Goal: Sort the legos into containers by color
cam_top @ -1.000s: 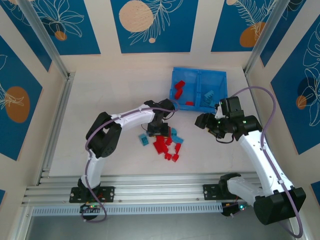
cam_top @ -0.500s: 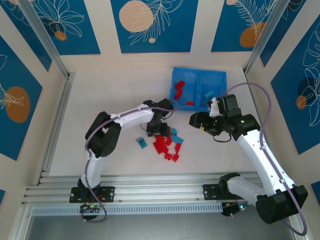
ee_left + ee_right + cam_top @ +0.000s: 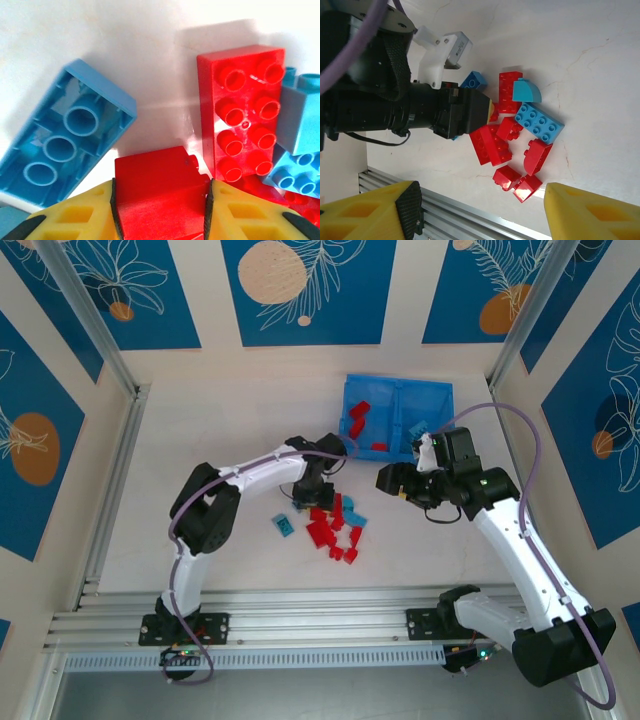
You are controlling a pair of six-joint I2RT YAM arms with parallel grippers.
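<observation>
Blue leaf-patterned wall panels [image 3: 300, 290] surround a white table [image 3: 220, 430].

Left hand [image 3: 160, 202] closed on red brick [image 3: 156, 177]; right hand [image 3: 388, 480] shifted leftward

Lower end of red brick [image 3: 160, 195] cropped, left fingers [image 3: 97, 198] flanking it likewise, blue bricks [image 3: 300, 125] right of it cut off

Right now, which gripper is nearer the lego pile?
Left. The left gripper is in the pile, clamped on a red brick; the right gripper hangs open beyond the pile's right edge, by the tray.
</observation>
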